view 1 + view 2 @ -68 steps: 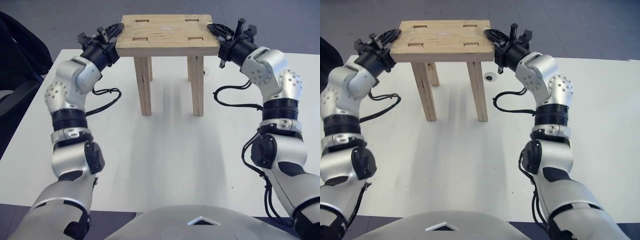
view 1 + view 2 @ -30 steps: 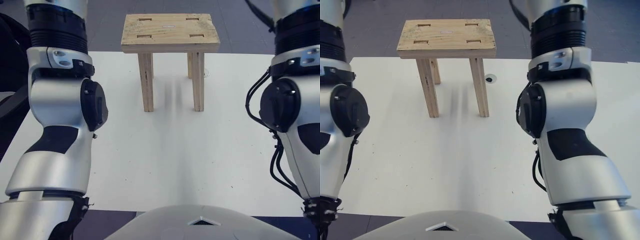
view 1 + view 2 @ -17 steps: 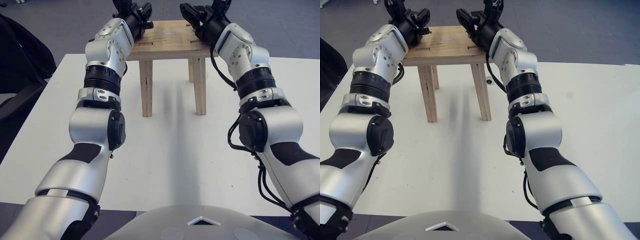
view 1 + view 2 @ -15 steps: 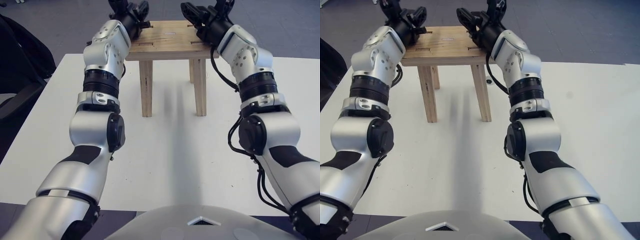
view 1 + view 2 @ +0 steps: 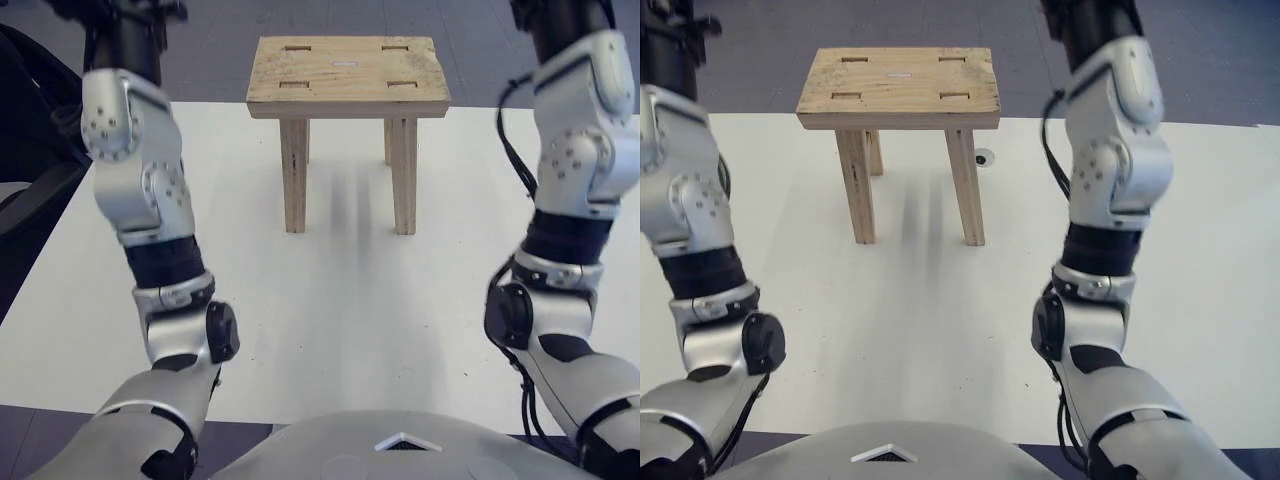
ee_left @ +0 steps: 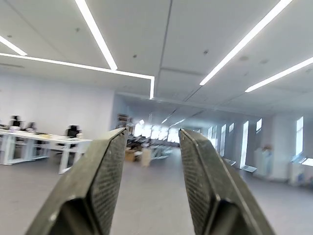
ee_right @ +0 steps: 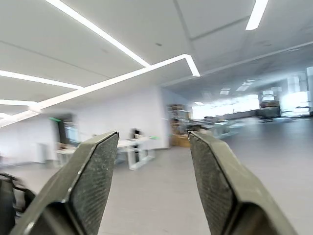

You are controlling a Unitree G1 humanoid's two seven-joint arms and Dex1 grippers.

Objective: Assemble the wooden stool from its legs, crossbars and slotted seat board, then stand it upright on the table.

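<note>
The assembled wooden stool (image 5: 345, 75) stands upright at the far middle of the white table (image 5: 330, 330), its slotted seat board on top and its legs (image 5: 293, 175) on the tabletop. Nothing touches it. Both arms are raised steeply at either side of the stool, the left arm (image 5: 130, 150) and the right arm (image 5: 575, 130) each running up out of the top of the head views. My left gripper (image 6: 152, 134) is open with nothing between its fingers, against the room's floor and far end. My right gripper (image 7: 153, 137) is open too and holds nothing.
A small round fitting (image 5: 983, 157) sits in the tabletop just behind the stool's right legs. A dark chair (image 5: 30, 150) stands off the table's left edge. Bare white table stretches in front of the stool.
Both arms have swung up from over the stool's seat, and their grippers have left the head views. The stool has stayed where it was.
</note>
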